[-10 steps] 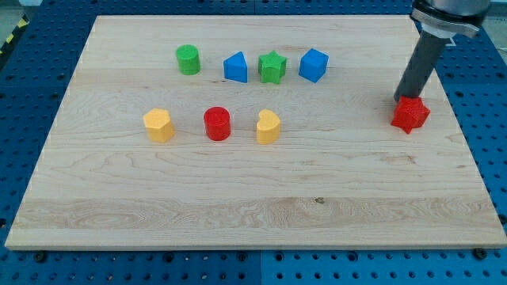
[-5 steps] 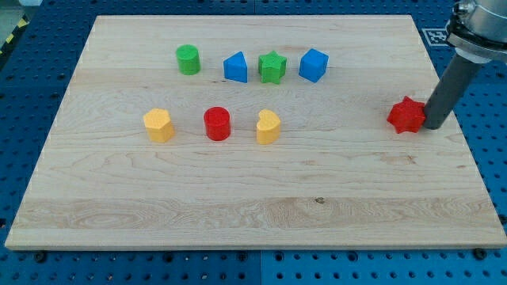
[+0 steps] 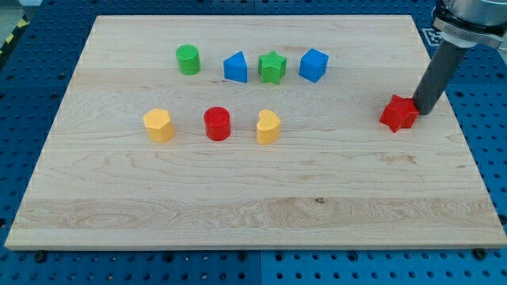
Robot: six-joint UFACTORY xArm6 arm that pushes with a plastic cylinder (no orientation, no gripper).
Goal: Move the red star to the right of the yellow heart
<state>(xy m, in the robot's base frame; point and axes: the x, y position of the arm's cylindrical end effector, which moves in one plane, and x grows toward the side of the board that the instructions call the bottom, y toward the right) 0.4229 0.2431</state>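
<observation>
The red star (image 3: 398, 114) lies on the wooden board (image 3: 253, 214) at the view's right. My tip (image 3: 421, 111) touches the star's right side. The yellow heart (image 3: 268, 127) sits near the board's middle, well to the left of the star. The rod rises from the tip toward the view's top right.
A red cylinder (image 3: 216, 123) and a yellow hexagonal block (image 3: 158, 125) stand in a row left of the heart. Above them are a green cylinder (image 3: 188, 59), a blue triangular block (image 3: 235, 67), a green star (image 3: 272, 67) and a blue cube (image 3: 314, 65).
My tip went from above the red star round to its right side. The star has slid a little to the left and up.
</observation>
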